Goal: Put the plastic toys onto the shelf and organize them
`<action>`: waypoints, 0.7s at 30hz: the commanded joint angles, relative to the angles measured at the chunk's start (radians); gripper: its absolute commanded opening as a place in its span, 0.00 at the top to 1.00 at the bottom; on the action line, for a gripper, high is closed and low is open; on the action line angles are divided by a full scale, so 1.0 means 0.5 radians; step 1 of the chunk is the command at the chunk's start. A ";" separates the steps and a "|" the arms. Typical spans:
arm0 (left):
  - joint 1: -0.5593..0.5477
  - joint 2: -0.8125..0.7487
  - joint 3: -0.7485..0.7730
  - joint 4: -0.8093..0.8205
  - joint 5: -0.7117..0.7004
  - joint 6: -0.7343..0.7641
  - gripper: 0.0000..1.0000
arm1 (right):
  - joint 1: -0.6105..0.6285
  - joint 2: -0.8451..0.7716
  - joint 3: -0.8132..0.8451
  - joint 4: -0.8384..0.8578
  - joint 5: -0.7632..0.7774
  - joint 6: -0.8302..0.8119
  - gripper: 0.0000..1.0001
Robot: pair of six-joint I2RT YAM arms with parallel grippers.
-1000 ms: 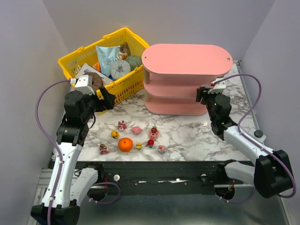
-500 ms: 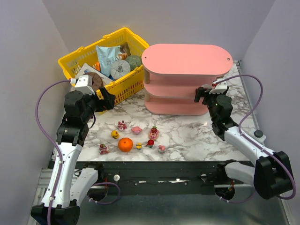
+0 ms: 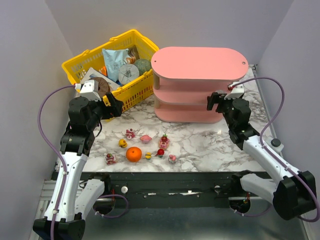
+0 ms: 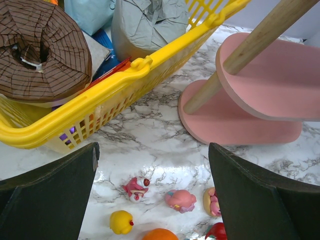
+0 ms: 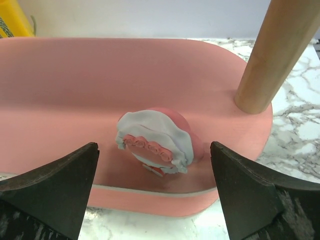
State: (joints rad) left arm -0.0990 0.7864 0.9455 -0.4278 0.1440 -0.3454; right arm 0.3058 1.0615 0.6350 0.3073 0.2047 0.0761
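The pink three-tier shelf (image 3: 197,85) stands at the back centre. My right gripper (image 3: 216,101) is open at the shelf's right end. In the right wrist view a pink-and-white toy (image 5: 157,140) lies on the middle board (image 5: 60,100), between my open right gripper's (image 5: 154,147) fingers and touching neither. Several small toys lie on the marble near the front, among them a pink one (image 3: 130,133), a yellow one (image 3: 122,143) and a red one (image 3: 160,152). My left gripper (image 3: 116,106) is open and empty above them, by the basket. Its wrist view shows toys (image 4: 135,188) below.
A yellow mesh basket (image 3: 75,67) full of packaged goods stands at the back left, touching the shelf. An orange ball (image 3: 133,154) lies among the toys. A wooden shelf post (image 5: 272,55) rises just right of the placed toy. Grey walls close in both sides.
My right gripper has drawn back slightly to the right from the shelf's end. The left arm and the toys on the table have not moved.
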 commanded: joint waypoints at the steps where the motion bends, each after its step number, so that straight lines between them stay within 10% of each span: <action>1: 0.011 -0.024 -0.020 0.030 0.040 -0.006 0.01 | -0.010 -0.046 0.126 -0.307 0.063 0.102 0.00; 8: 0.011 -0.023 -0.020 0.033 0.040 -0.009 0.01 | -0.007 -0.098 0.166 -0.479 0.318 0.191 0.00; 21: 0.011 -0.063 -0.072 0.082 0.099 -0.009 0.01 | -0.004 -0.619 0.249 -1.028 -0.280 0.430 0.00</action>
State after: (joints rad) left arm -0.0990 0.7685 0.9287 -0.4145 0.1600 -0.3462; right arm 0.3058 0.8410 0.7380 -0.0837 0.1898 0.2302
